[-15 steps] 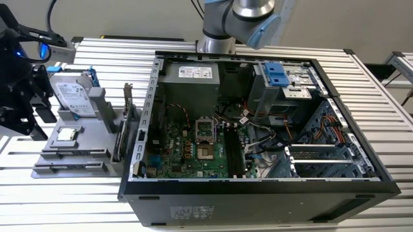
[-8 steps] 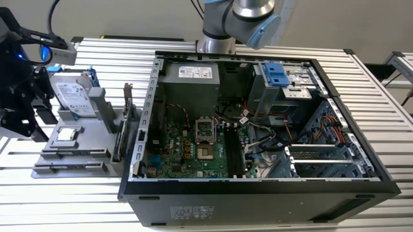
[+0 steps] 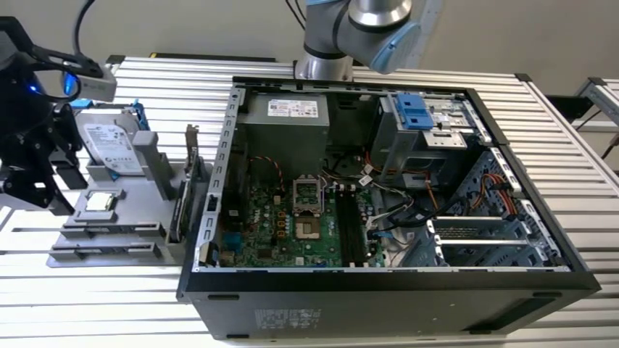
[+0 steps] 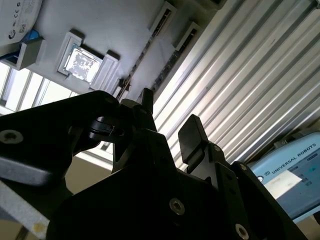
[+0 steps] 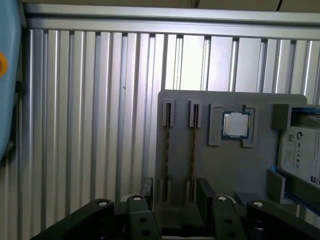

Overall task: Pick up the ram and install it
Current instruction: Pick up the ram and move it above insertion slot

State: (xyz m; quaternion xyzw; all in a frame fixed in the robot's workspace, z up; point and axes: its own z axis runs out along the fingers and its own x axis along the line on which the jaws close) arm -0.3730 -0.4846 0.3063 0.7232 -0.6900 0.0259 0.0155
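At 9 o'clock from the case (image 3: 387,293) in the exterior view, the gripper (image 5: 175,191) hung empty, fingers (image 5: 205,190) apart, over the holder (image 5: 250,172), where the ram (image 5: 193,150) stood edgewise in a slot, probably for easy pinching.

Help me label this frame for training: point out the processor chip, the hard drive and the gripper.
processor chip (image 5: 235,125), first wrist view, middle of its silver lid.
hard drive (image 3: 109,145), exterior view, its white label face.
gripper (image 5: 175,189), first wrist view, midway between its fingertips.
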